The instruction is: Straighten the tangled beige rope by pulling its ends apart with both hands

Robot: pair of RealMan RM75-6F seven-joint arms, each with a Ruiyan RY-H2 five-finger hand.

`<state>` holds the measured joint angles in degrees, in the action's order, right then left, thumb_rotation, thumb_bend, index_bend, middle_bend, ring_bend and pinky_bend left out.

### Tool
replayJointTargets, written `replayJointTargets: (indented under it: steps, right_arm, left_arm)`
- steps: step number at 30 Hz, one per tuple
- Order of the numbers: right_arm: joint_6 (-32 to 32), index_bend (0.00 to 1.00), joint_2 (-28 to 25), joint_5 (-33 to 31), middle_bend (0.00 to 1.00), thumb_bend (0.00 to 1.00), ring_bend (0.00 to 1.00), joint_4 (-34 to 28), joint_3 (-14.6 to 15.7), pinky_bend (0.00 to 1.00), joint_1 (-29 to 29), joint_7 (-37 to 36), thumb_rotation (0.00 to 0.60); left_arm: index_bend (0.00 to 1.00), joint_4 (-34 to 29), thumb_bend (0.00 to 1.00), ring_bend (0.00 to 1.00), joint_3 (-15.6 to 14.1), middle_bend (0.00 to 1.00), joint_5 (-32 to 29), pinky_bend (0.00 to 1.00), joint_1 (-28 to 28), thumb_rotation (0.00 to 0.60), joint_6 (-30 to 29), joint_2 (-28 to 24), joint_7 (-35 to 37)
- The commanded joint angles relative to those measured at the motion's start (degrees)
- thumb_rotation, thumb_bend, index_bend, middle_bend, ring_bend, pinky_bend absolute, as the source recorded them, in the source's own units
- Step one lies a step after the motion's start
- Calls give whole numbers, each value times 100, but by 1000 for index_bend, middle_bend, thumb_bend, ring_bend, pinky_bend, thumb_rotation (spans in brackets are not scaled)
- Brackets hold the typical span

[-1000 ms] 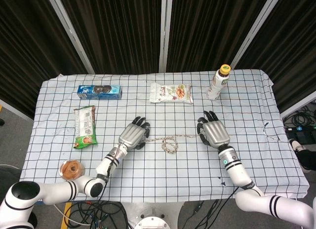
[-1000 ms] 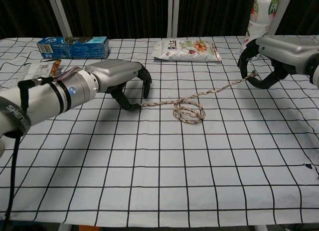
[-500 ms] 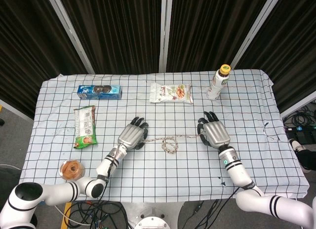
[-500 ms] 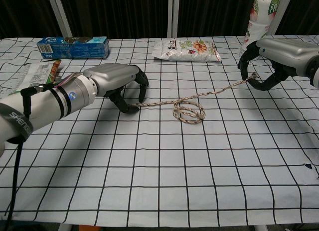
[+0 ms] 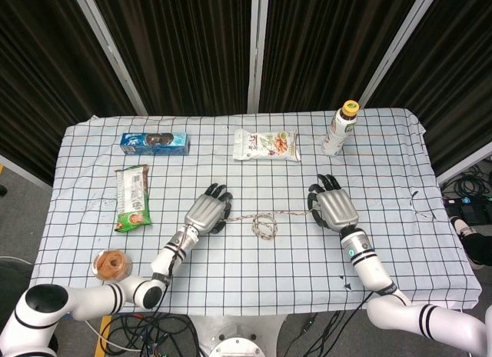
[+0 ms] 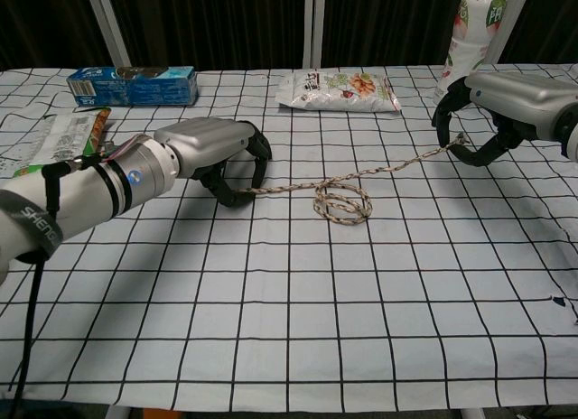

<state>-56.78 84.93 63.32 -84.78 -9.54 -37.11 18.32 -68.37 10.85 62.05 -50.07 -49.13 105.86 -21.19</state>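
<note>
Head view showed the rope (image 5: 266,222) lying coiled mid-table between the left hand (image 5: 206,211) and the right hand (image 5: 335,209). Chest view showed the left hand (image 6: 212,148) curled around one rope (image 6: 341,200) end, while the right hand (image 6: 492,98) pinched the other end.

The beige rope (image 6: 341,202) lies on the checked cloth, coiled mid-length, ends stretched left and right.

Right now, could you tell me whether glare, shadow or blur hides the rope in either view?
Head view: even light, sharp, but the rope is small. Chest view: the rope's coil is crisp, with soft shadows under the left hand and right hand; no glare.
</note>
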Motion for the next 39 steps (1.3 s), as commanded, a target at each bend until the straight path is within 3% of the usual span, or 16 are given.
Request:
replayJointTargets:
  steps: [1,12,17,28,39]
  right_arm:
    - [5,615,3,-4,257,466,0,4,-1,11,-4,-3,600]
    - [-2,615,1,-21,257,466,0,12,-1,11,1,-12,600]
    - [-125,615,-236,-1,257,475,0,-104,-29,11,113,-132,600]
    - [-237,622,-921,-97,257,479,0,-131,55,13,606,-794,600]
    - [-326,622,-1043,-104,257,480,0,272,131,13,1002,-1343,600]
  left_arm:
    - [531,11,353,26,1,165,4,0,-2,600,5,1,6]
    - [563,20,411,26,-13,167,75,0,26,600,-23,-27,89]
    - [573,-268,411,26,-27,171,300,0,251,600,-328,-311,433]
    - [580,-622,408,26,-394,175,888,0,1065,600,-959,-1306,1523]
    - [580,-312,409,26,-753,175,1298,0,1545,600,-1213,-1409,2126]
